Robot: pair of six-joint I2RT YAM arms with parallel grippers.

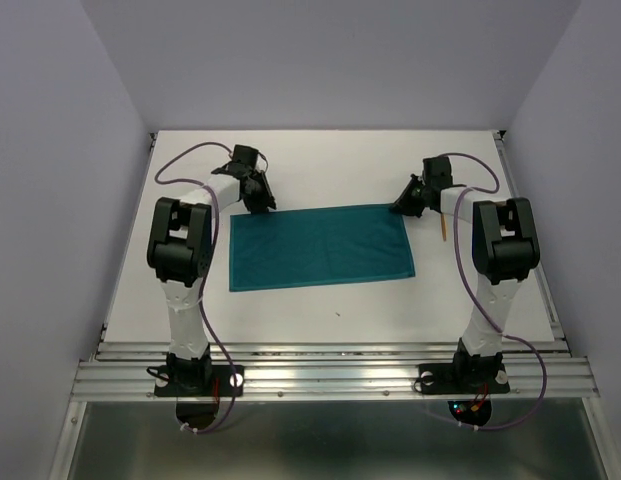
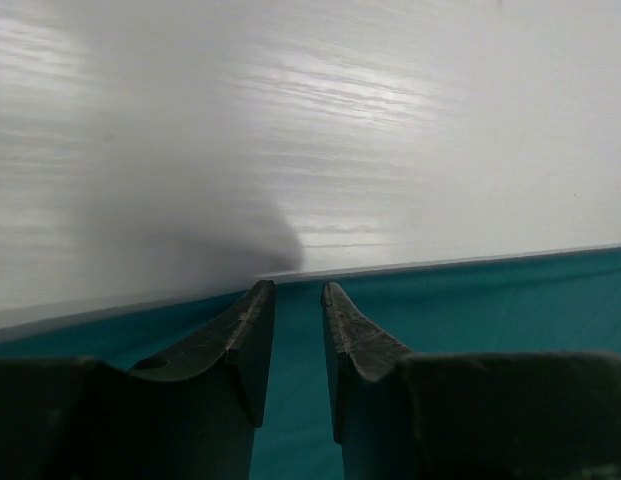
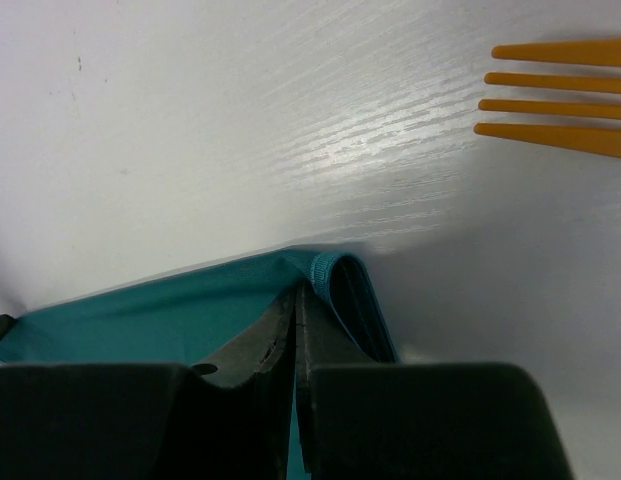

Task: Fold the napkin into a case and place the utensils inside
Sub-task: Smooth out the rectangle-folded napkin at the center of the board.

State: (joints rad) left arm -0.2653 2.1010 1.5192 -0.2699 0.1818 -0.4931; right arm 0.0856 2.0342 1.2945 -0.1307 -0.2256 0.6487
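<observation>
Right tool (image 3: 295, 292) clenches the napkin (image 1: 320, 248) at its far right corner, fork (image 3: 560, 95) just beyond; left tool (image 2: 298, 290) stands parted over its far left edge.

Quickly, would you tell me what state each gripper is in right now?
Left gripper: open, jaws apart over the napkin edge, holding nothing.
Right gripper: shut on the napkin's corner.

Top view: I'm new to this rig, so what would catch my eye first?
A teal napkin lies flat as a wide rectangle in the middle of the white table, between the two arms. The right fingers pinch its far right corner, with an orange fork nearby; the left fingers stand open over its far left edge.
</observation>
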